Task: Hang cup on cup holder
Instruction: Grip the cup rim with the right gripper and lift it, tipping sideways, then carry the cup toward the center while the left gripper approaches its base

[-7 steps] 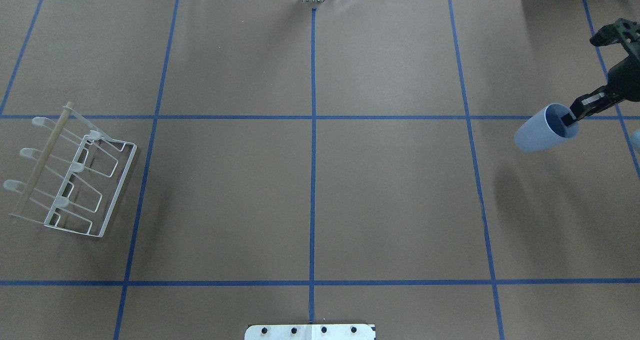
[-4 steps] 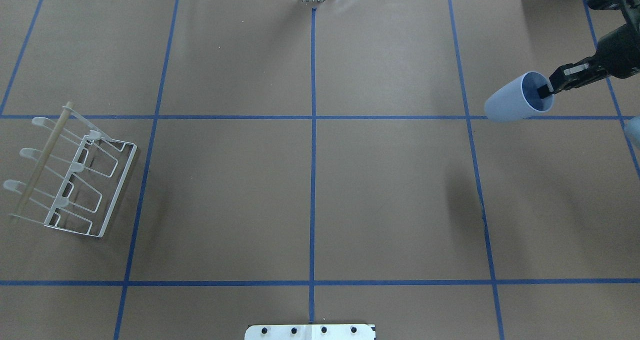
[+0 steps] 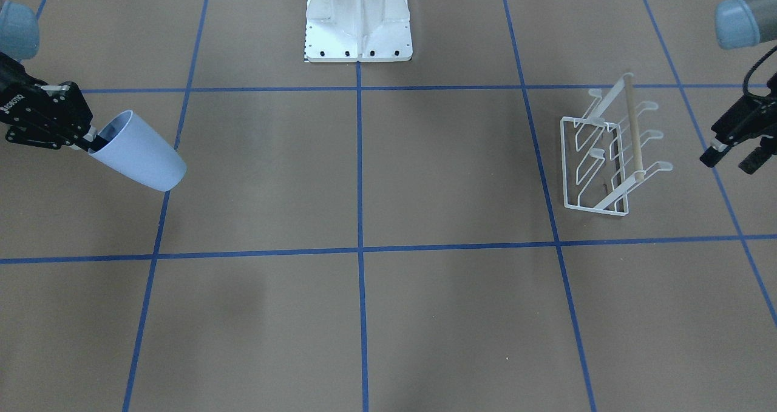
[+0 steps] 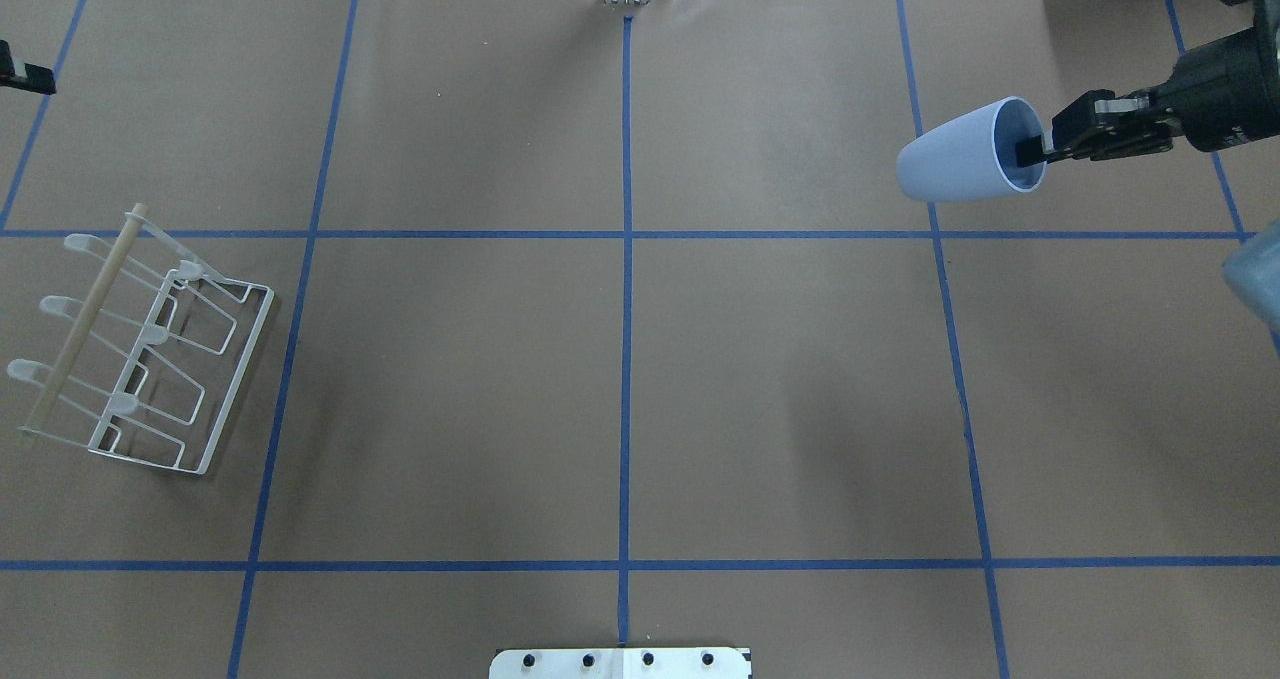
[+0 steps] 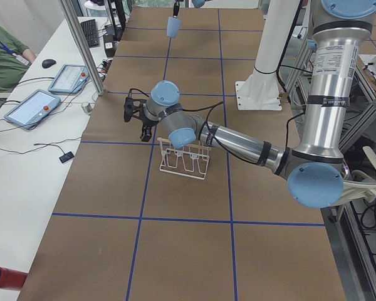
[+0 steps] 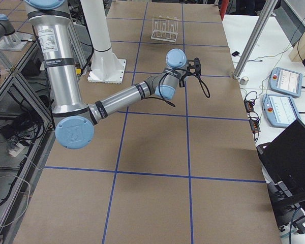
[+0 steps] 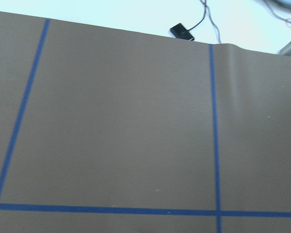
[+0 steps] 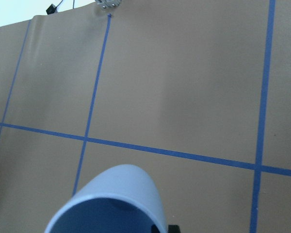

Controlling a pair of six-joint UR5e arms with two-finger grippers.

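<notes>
Black fingers (image 4: 1025, 149) of the right gripper (image 4: 1035, 147) are closed on the rim of the cup (image 4: 955, 159), one finger inside the mouth and the other against the outer wall. In the overhead view the light blue-grey cup lies nearly on its side in that grip, with its open mouth toward 3 o'clock and its closed base toward 9 o'clock. It is carried in the air above the worktop (image 4: 450, 409), at about 2 o'clock of the brown sheet. The right wrist view shows the cup's rim at 6 o'clock of the picture, with brown paper, blue tape lines (image 4: 625, 359) and a strip of white table beyond it. The left gripper (image 3: 730, 159) hangs at the 3 o'clock edge of the front-facing view, its fingers parted and holding nothing. It is near the cup holder (image 4: 238, 379) but apart from it. The white wire cup holder stands on the worktop at about 9 o'clock in the overhead view, well apart from the cup, with a wide stretch of the sheet between them. Its rectangular base frame lies on the paper. Its wooden rod (image 4: 85, 319) runs along the side that faces 9 o'clock, and the prongs (image 4: 60, 306) with rounded tips reach out past the rod toward that edge. No prong bears anything. A white pedestal (image 3: 358, 23) stands at 12 o'clock of the front-facing view, on the centre tape line.
</notes>
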